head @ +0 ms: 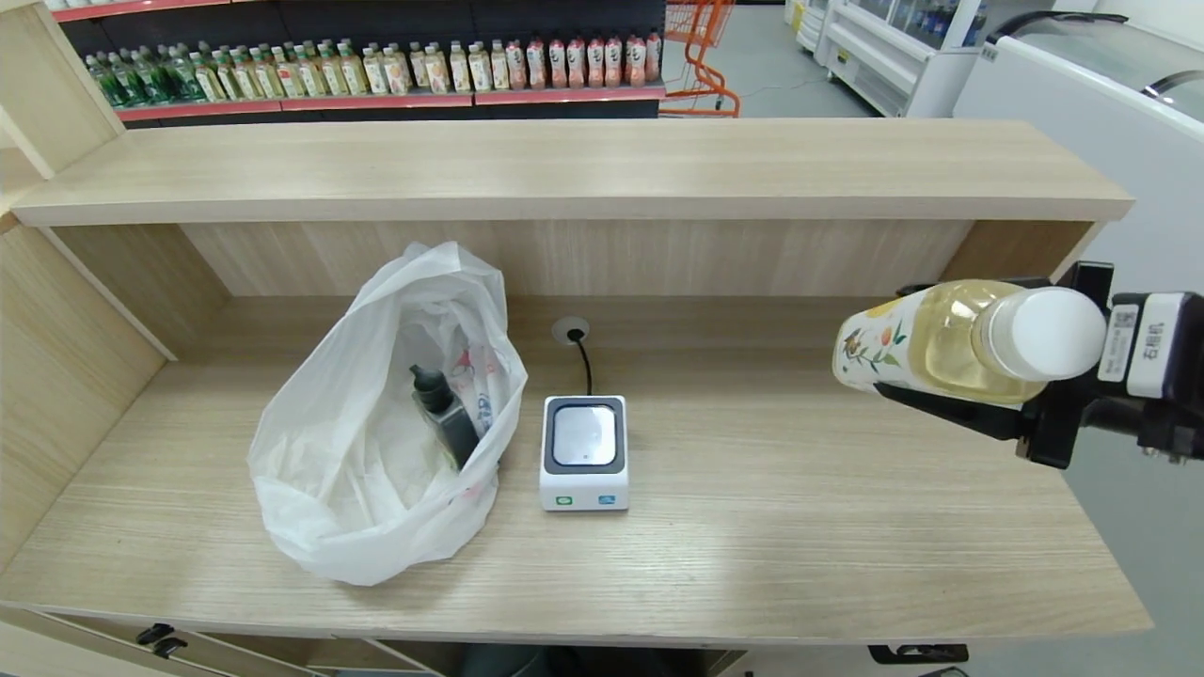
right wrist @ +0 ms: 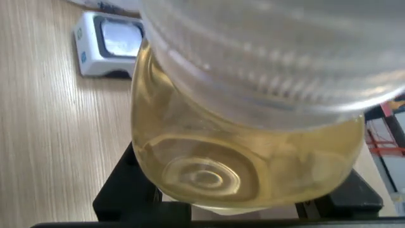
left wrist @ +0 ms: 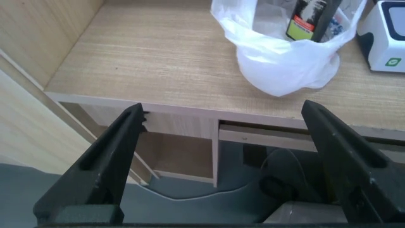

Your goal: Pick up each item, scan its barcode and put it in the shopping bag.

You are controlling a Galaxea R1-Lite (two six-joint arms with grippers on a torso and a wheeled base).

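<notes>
My right gripper (head: 950, 362) is shut on a bottle of pale yellow drink (head: 941, 353) with a white cap and a flowered label, held on its side in the air over the counter's right end. The bottle (right wrist: 247, 126) fills the right wrist view, with the white barcode scanner (right wrist: 107, 44) beyond it. The scanner (head: 584, 451) sits mid-counter. A white plastic shopping bag (head: 376, 442) lies open to its left, holding a dark pump bottle (head: 442, 414). My left gripper (left wrist: 221, 164) is open, below the counter's front edge, short of the bag (left wrist: 285, 57).
A raised wooden shelf (head: 564, 169) runs behind the counter, and wooden side walls close the left. The scanner's cable (head: 583, 362) runs to a hole in the back. Bare counter (head: 800, 527) lies right of the scanner. Drink shelves stand far behind.
</notes>
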